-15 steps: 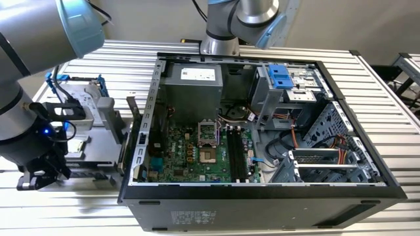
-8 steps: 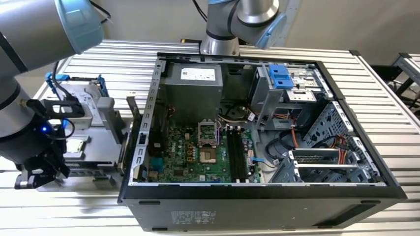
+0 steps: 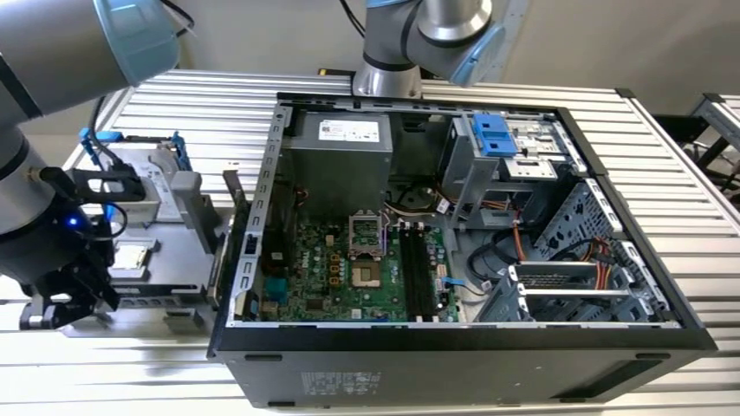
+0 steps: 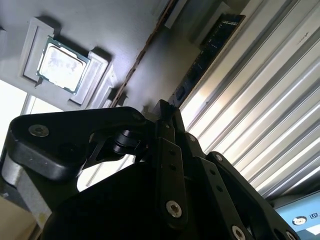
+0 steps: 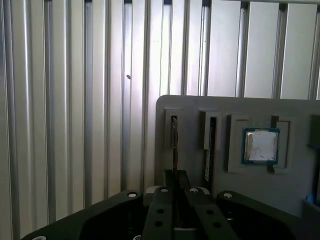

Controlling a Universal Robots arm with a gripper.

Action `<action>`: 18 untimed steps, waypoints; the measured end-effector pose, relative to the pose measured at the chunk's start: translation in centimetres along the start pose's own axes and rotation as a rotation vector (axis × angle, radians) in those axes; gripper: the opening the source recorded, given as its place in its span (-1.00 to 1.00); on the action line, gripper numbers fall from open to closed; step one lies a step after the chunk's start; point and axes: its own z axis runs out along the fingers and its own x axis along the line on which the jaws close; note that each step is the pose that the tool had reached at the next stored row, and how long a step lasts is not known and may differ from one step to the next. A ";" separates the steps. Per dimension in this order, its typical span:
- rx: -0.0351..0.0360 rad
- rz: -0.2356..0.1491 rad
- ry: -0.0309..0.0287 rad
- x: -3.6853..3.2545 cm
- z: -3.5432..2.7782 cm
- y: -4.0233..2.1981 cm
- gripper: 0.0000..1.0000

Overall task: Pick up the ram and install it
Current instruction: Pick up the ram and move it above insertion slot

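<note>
Currently the gripper (image 5: pixel 174 174) is working at the grey parts tray (image 5: pixel 290 112), well apart from the open computer case (image 3: pixel 463 336), so only the pick-up half of the job is showing any progress. In both wrist views its 2 fingers (image 5: pixel 161 200) are lying almost together, with just a thin slit between them. The ram (image 5: pixel 174 140) is running edge-on straight out from that slit. I am judging that they are pinching the stick around its middle, though the contact itself is sitting hidden behind the fingertips. The stick is being held on its long edge at the tray slot directly ahead of the tool, the slot closest to the tray's rim. In the second wrist view the ram (image 4: pixel 212 47) is appearing with its far end by the recess, but I cannot tell whether it is coming up at all. Beside the tool's line, 1 slot over, a 2nd stick (image 5: pixel 210 145) is standing. Beyond that, farther off to the same side, the square silver chip (image 5: pixel 260 146) is resting in its pocket. In the exterior view the gripper (image 3: pixel 64 303) is hanging low at the tray, and the black memory slots (image 3: pixel 422 273) on the motherboard are lying far from it, looking bare. Nothing is sitting in them, so the install part is not yet done.
</note>
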 end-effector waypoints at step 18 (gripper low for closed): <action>0.0005 0.022 -0.0003 -0.02 -1.55 0.02 -1.00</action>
